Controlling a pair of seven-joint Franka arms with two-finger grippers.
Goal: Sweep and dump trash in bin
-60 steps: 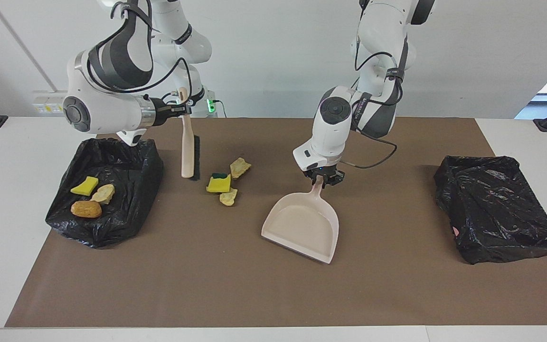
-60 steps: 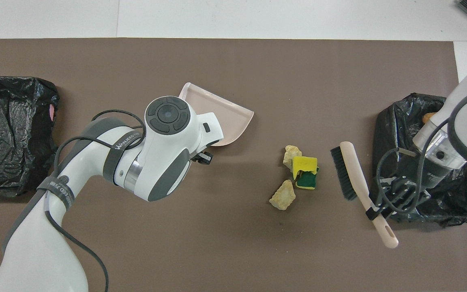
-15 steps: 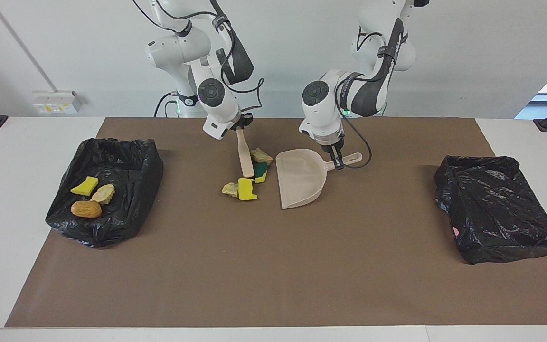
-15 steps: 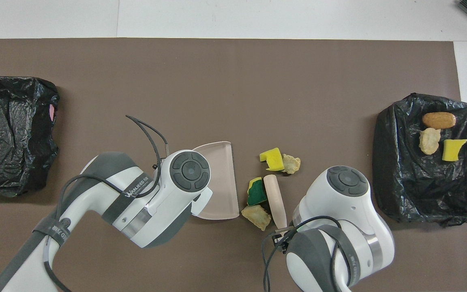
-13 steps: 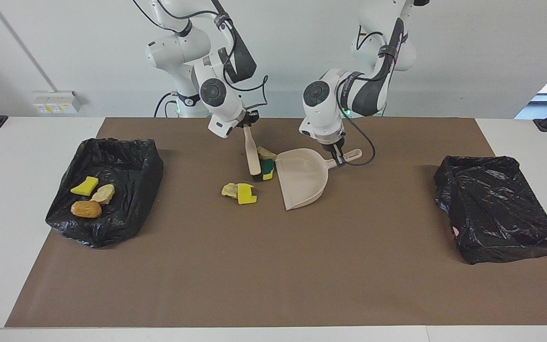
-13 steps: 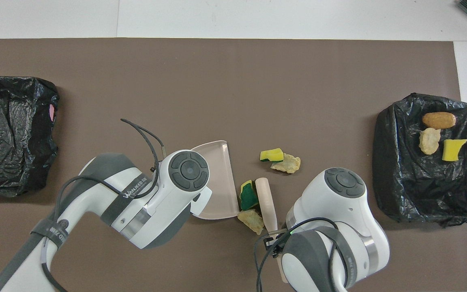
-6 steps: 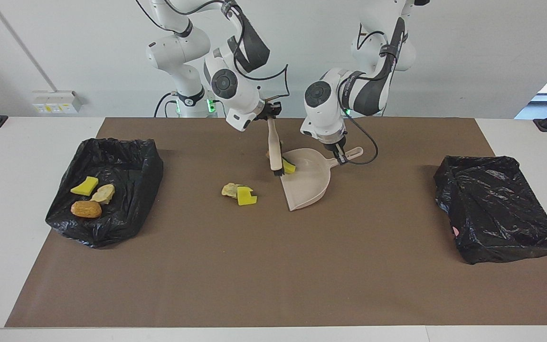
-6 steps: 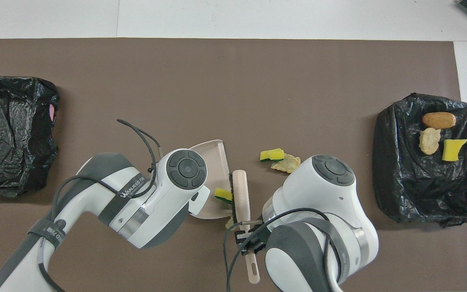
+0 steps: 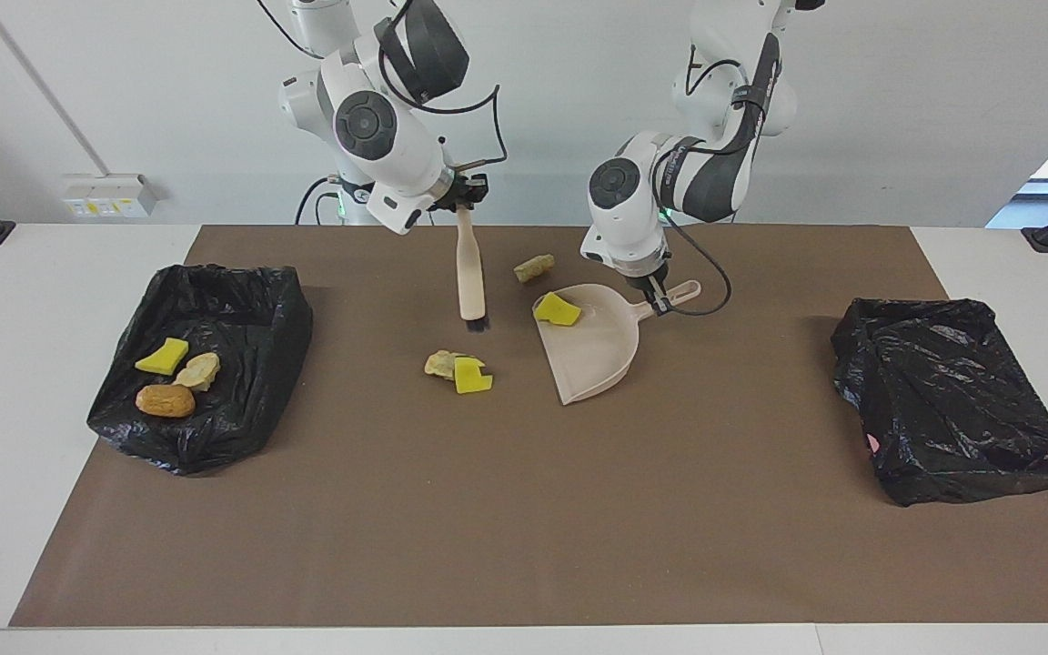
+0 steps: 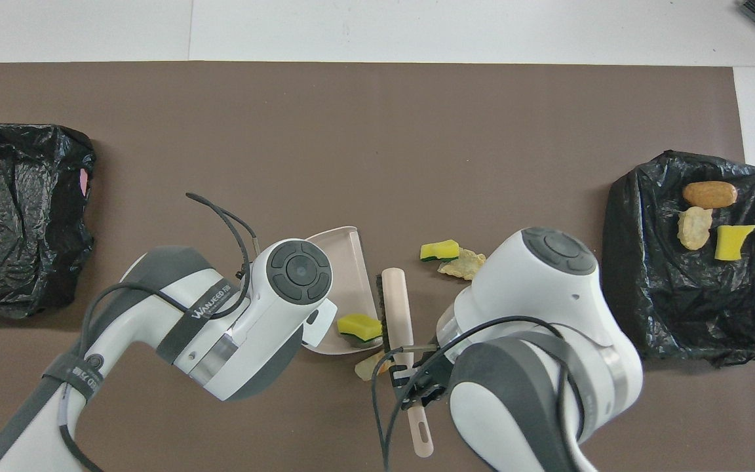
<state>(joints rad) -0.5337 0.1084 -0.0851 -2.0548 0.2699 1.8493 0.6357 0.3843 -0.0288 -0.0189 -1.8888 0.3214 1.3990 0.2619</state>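
Note:
My right gripper [image 9: 462, 198] is shut on the handle of the beige brush [image 9: 470, 277], which hangs bristles down over the mat beside the dustpan's mouth. The left gripper [image 9: 656, 296] is shut on the handle of the beige dustpan [image 9: 599, 359], which lies on the mat. A yellow sponge piece [image 9: 558, 309] of trash lies in the pan. A pale chunk [image 9: 533, 267] sits on the mat just nearer to the robots than the pan. Another pale chunk [image 9: 439, 364] and a yellow sponge [image 9: 470, 375] lie together farther out. In the overhead view the brush [image 10: 397, 311] lies alongside the dustpan [image 10: 346, 259].
A black-lined bin [image 9: 242, 300] at the right arm's end holds a yellow sponge [image 9: 162, 356], a pale chunk [image 9: 197, 370] and a brown roll [image 9: 165, 400]. Another black-lined bin [image 9: 952, 400] stands at the left arm's end. A brown mat [image 9: 524, 528] covers the table.
The brush pushed the green-topped sponge into the dustpan, then swung back toward the right arm's end and rose. One pale chunk slipped past the pan toward the robots.

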